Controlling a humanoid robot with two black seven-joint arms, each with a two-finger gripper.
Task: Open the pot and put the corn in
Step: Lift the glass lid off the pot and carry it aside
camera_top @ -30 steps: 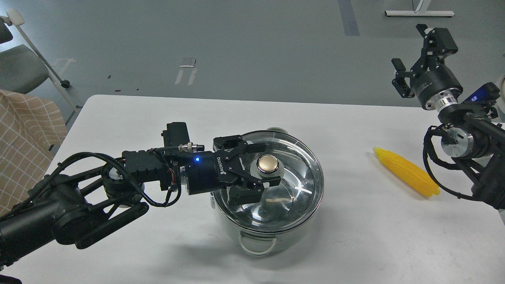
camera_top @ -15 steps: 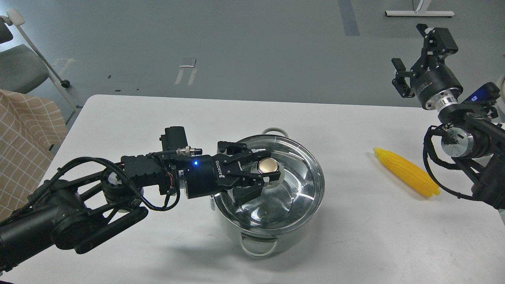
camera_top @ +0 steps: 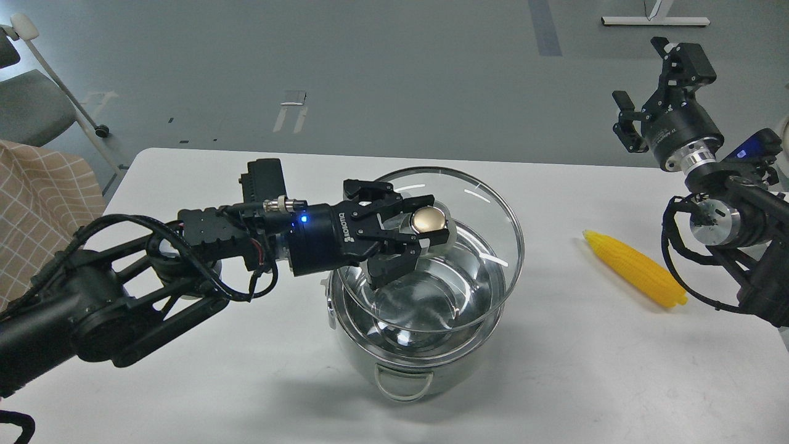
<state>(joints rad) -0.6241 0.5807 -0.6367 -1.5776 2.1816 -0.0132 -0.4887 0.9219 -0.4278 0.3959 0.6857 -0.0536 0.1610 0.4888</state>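
Your surface (camera_top: 573, 382) is white and carries one pot (camera_top: 419, 354) at 6 o'clock of centre and one corn (camera_top: 635, 277) at 3 o'clock, well apart. Your left arm reaches in level from 9 o'clock, its left claw (camera_top: 414, 229) clamped on the brass knob (camera_top: 429, 219) of the one glass lid (camera_top: 456, 253), which hangs lifted and tilted above the pot's rim. Your right arm stands raised at 2 o'clock, its right claw (camera_top: 647, 86) spread wide and holding nothing, up beyond the corn.
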